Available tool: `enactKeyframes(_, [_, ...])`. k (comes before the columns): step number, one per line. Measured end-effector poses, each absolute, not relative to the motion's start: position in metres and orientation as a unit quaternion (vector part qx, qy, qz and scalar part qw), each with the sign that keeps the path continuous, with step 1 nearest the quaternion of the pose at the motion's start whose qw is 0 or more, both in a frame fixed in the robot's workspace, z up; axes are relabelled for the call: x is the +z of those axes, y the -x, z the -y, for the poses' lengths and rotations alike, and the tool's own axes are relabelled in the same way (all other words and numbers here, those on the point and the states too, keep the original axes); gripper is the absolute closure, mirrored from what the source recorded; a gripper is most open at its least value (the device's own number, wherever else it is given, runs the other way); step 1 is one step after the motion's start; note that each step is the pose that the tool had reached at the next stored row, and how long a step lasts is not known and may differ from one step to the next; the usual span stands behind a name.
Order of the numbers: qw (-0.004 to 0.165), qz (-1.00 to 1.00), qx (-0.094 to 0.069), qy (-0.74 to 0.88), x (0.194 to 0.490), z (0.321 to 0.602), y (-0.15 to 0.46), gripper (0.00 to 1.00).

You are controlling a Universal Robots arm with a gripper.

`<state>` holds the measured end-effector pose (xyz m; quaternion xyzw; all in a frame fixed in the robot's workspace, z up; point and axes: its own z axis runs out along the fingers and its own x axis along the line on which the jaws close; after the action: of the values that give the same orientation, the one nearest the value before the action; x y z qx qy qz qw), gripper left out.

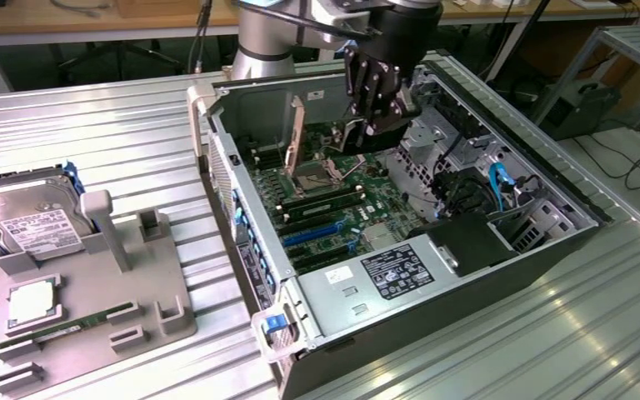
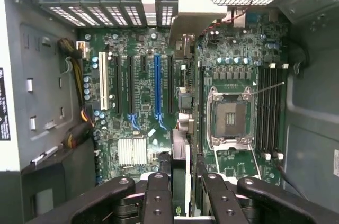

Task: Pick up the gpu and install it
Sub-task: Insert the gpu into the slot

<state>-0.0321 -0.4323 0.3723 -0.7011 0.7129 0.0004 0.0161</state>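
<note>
The long, thin, dark GPU card (image 2: 185, 123) showed edge-on in the wrist view, a narrow slab with a pale silver metal bracket strip at its far end, next to the case's vented rear slots. It sat clamped between the black metal fingers (image 2: 158, 195) of the robot's gripper (image 2: 183, 192), which were drawn in partway and closed on the card's upper edge. The card hung straight below the gripper, standing on edge above the green motherboard (image 2: 143, 91), between the blue expansion slot (image 2: 157, 89) and the square silver CPU socket (image 2: 230, 118).

In the exterior view the grey arm reached down from the far side, its gripper (image 1: 378, 108) pointing down into the open black-and-silver computer case (image 1: 542, 250), with the GPU (image 1: 353, 137) below it inside the case. On the grey parts tray (image 1: 87, 329) at the exterior view's left stood a silver boxy hard drive with a white label (image 1: 26, 225), and a slim green RAM stick (image 1: 59, 331) lay nearby, both well apart from the gripper.
</note>
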Motion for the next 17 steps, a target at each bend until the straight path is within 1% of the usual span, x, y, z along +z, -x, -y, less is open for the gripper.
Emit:
enactKeyframes(9, [0.017,-0.712,0.001,0.702,0.359,0.435,0.046,0.73])
enactKeyframes(17, [0.021,-0.707,-0.003,0.707,0.352,0.436,0.051,0.73])
